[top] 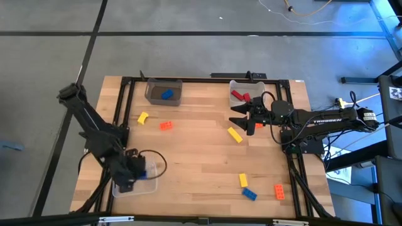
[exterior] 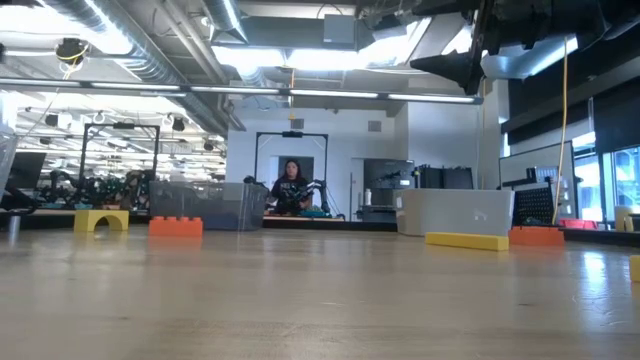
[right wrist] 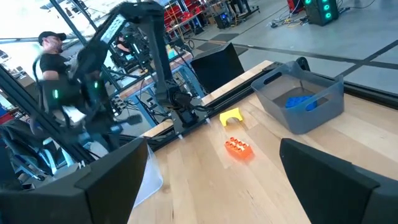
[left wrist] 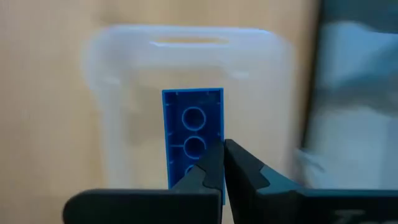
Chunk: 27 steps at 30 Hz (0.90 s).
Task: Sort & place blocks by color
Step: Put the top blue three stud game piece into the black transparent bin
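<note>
Your left gripper [left wrist: 219, 163] is pinching a blue block [left wrist: 193, 134] by one thin side wall, fingers pressed tight against the plastic, and it hangs over the clear bin [top: 141, 186] at the table's front-left corner. That brick looks light, rigid and slick, so the hold on one thin side wall has to stay firm; a grip across the studs or on a corner would likely let it twist or slide out. Your right gripper [top: 242, 117] sits spread wide and empty near the back-right corner, just in front of the bin [top: 240, 85] that holds a red block [top: 238, 95]. The nearest loose piece to it is a yellow block [top: 234, 134], lying at an angle just inward from the right edge; you will want to turn the wrist to meet its long sides squarely. An orange block [top: 166, 125] and an arched yellow block [top: 143, 117] lie toward the back-left, near the grey bin [top: 154, 93] with a blue block inside. Three more wait near the front-right corner.
</note>
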### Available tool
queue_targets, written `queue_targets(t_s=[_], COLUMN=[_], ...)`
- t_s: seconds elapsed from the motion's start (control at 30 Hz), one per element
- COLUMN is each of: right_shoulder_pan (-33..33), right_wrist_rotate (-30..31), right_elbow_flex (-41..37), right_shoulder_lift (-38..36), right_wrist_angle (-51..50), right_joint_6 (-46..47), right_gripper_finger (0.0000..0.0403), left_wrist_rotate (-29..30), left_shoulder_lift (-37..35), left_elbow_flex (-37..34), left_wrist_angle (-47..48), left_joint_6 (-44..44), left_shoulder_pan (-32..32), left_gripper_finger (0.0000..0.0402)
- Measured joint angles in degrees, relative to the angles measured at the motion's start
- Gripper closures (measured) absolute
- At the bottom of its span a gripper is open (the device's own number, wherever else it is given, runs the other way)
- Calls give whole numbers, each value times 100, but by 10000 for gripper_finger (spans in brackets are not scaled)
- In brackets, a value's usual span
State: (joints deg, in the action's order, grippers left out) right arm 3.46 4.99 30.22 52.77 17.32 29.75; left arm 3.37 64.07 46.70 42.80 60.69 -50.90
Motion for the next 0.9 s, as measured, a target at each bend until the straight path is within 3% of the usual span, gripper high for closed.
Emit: queue_targets(t_s=[0.07, 0.13, 0.3, 0.4, 0.47, 0.57, 0.77, 0.9], right_shoulder_pan=[0, 0, 0, 0, 0, 0, 0, 0], right_wrist_rotate=[0, 1, 1, 0, 1, 2, 2, 2], right_elbow_flex=[0, 0, 0, 0, 0, 0, 0, 0], right_shoulder_lift=[0, 0, 0, 0, 0, 0, 0, 0], right_wrist_angle=[0, 0, -2, -4, -4, -4, -4, -4], right_joint_6=[-17, -23, -35, -19, -17, -11, 68, 150], right_gripper_finger=[36, 36, 36, 36, 36, 36, 36, 36], left_wrist_rotate=[-404, -379, 1013, 1750, 1928, 1787, 897, 553], left_shoulder_lift=[-519, -1061, -2098, -2321, -2331, -2181, -1579, -1326], left_elbow_flex=[0, 2, 9, 13, 13, 13, 12, 11], left_wrist_angle=[-161, -273, -445, -629, -803, -1191, -2076, -2448], left_joint_6=[1, -6, -799, -1720, -2411, -3415, -5165, -5647], left_shoulder_pan=[139, 369, 1376, 2262, 2931, 3971, 6035, 7357], left_gripper_finger=[401, 401, 401, 401, 401, 401, 401, 401])
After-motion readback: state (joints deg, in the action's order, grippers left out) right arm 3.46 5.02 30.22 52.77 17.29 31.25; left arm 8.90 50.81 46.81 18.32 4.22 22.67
